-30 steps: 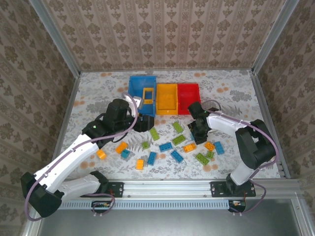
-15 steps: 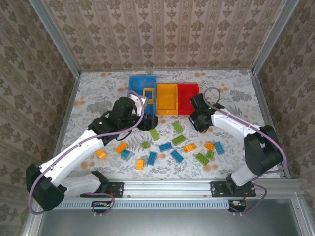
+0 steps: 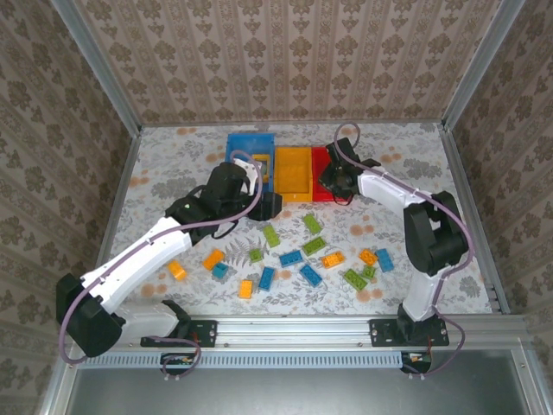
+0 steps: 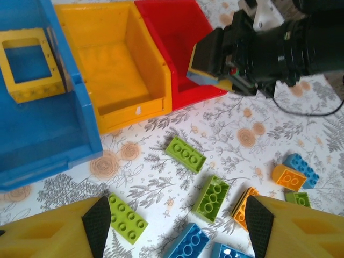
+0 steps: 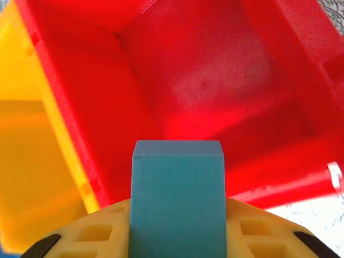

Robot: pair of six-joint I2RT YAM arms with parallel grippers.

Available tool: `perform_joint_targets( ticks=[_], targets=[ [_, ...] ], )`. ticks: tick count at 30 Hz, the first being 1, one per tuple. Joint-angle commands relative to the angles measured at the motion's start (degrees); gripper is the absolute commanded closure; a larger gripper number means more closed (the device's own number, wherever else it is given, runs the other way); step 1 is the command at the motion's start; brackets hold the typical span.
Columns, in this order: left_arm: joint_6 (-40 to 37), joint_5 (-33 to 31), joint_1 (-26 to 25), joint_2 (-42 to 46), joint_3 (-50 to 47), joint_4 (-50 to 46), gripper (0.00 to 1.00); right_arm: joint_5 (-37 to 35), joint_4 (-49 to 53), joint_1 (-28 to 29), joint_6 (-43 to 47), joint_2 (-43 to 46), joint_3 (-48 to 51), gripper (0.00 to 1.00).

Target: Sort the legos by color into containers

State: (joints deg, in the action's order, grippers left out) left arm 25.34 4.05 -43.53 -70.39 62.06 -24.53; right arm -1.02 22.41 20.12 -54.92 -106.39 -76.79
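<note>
Now right gripper [image 3: 332, 179] holds blue lego [image 5: 177, 193] over red bin [image 5: 215, 80].

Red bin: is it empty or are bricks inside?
Empty where seen: the red bin shows a bare floor; the blue brick in the right gripper hides part.

Damask-papered walls [image 3: 285, 60], floral tabletop [image 3: 173, 160]

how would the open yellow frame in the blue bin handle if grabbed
The frame looks like rigid moulded plastic, so it probably won't flex. Its open middle suggests it is light for its size. It lies flat in the blue bin, so a push would likely slide it, not roll it.
</note>
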Motion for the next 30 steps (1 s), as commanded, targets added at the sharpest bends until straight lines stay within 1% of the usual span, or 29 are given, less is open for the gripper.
perform_joint_targets(
  ticks=[1, 3, 5, 6, 11, 14, 16, 19, 22, 23, 26, 30],
  targets=[
    [3.0, -2.0, -0.5, -1.7, 1.1, -4.6, 0.30, 2.6, 2.0, -0.9, 3.5, -3.7, -4.1, 0.73],
    [4.9, -2.8, -0.5, -3.0, 0.6, -7.0, 0.31, 2.9, 2.8, -1.0, 3.5, -4.6, -4.8, 0.69],
    [6.9, -2.7, -0.4, -4.5, -0.2, -8.7, 0.31, 2.8, 3.2, -1.1, 3.1, -5.0, -4.9, 0.61],
    [7.8, -2.6, -0.4, -5.3, -0.4, -9.3, 0.31, 2.5, 3.5, -1.1, 3.0, -4.9, -4.9, 0.59],
    [13.2, -2.1, -0.4, -9.0, -2.2, -10.3, 0.31, 1.7, 4.7, -1.1, 3.2, -4.0, -5.0, 0.46],
    [15.7, -1.6, -0.4, -11.8, -1.9, -10.5, 0.31, 1.6, 5.0, -1.0, 3.9, -2.7, -5.5, 0.41],
    [17.3, -1.2, -0.4, -14.2, -1.0, -11.3, 0.31, 1.3, 5.4, -0.8, 4.5, -1.2, -5.7, 0.41],
    [20.5, -0.8, -0.3, -17.9, 0.1, -12.9, 0.32, -0.5, 4.8, 0.2, 7.1, 3.7, -4.2, 0.40],
    [23.7, -0.4, -0.3, -21.1, 0.5, -13.4, 0.33, -1.0, -0.1, 3.2, 14.1, 11.0, 1.0, 0.37],
    [24.6, -0.2, -0.3, -22.0, 0.8, -13.3, 0.32, -0.9, -2.4, 4.7, 17.1, 13.8, 3.7, 0.34],
    [26.5, 0.0, -0.3, -25.2, 2.4, -13.3, 0.31, 2.7, -9.4, 8.7, 23.5, 21.4, 12.0, 0.28],
    [28.2, -0.2, -0.3, -28.9, 4.9, -13.3, 0.31, 7.2, -11.1, 10.9, 25.0, 28.5, 19.6, 0.28]
  ],
)
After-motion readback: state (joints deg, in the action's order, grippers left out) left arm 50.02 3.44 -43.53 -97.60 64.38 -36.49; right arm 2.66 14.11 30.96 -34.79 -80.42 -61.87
